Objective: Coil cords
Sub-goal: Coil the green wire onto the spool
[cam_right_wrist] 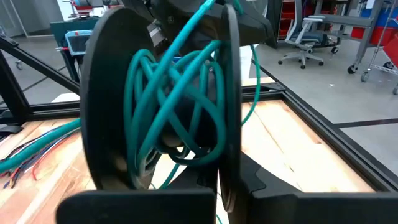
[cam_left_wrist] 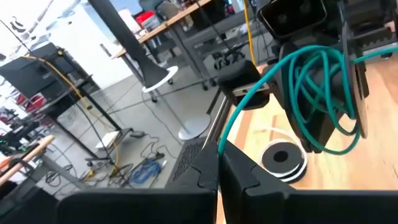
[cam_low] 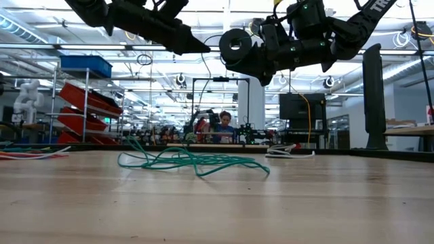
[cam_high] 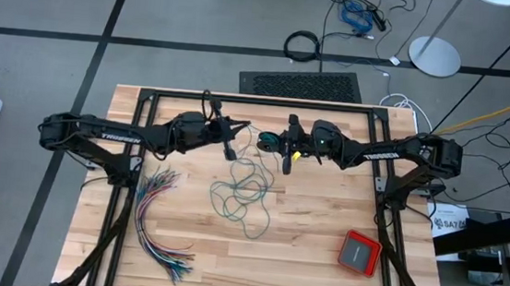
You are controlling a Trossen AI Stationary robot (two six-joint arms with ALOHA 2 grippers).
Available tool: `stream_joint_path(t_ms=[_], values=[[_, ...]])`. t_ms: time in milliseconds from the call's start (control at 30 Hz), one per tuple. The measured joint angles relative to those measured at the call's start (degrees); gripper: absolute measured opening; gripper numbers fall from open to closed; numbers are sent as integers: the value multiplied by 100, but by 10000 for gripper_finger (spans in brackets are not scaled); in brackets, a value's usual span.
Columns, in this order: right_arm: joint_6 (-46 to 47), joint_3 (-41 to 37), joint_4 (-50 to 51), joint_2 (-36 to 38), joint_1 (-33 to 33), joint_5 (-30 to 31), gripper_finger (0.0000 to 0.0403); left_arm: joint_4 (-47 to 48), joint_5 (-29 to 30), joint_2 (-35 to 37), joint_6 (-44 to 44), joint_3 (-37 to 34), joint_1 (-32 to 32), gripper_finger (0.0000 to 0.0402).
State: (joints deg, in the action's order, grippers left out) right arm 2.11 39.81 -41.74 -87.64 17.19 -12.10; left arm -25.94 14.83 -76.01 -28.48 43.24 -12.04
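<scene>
Two tools are up in the air over the far middle of the counter (cam_high: 323,214), facing each other. Left tool (cam_high: 229,146) has its fingers pinched together on the teal-green cord (cam_high: 243,196); from the left wrist view the strand runs out of the closed fingertips straight across to the spool (cam_right_wrist: 165,99). That spool sits on the right, held by the right tool (cam_high: 287,155), fingers clamped shut on it, with several teal loops already wrapped on.

What matters next, I'd guess: the spool lies to the right of the left tool and close by, axis roughly across the line between the arms. The unwound cord lies in a loose tangle on the counter below and nearer the front, so the left arm is the one feeding it.
</scene>
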Motion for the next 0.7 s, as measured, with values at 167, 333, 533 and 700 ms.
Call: stream_joint_path(t_ms=[167, 333, 533, 700], values=[[5, 0, 0, 0, 0, 0, 0, 181, 400, 147, -54, 0, 5, 1], [15, 0, 0, 0, 0, 2, 0, 295, 587, 469, -78, 0, 7, 0], [20, 0, -1, 0, 2, 22, 0, 458, 827, 853, -59, 0, 16, 0], [83, -2, -39, 0, 9, 58, 0, 985, 944, 927, 162, 0, 16, 0]])
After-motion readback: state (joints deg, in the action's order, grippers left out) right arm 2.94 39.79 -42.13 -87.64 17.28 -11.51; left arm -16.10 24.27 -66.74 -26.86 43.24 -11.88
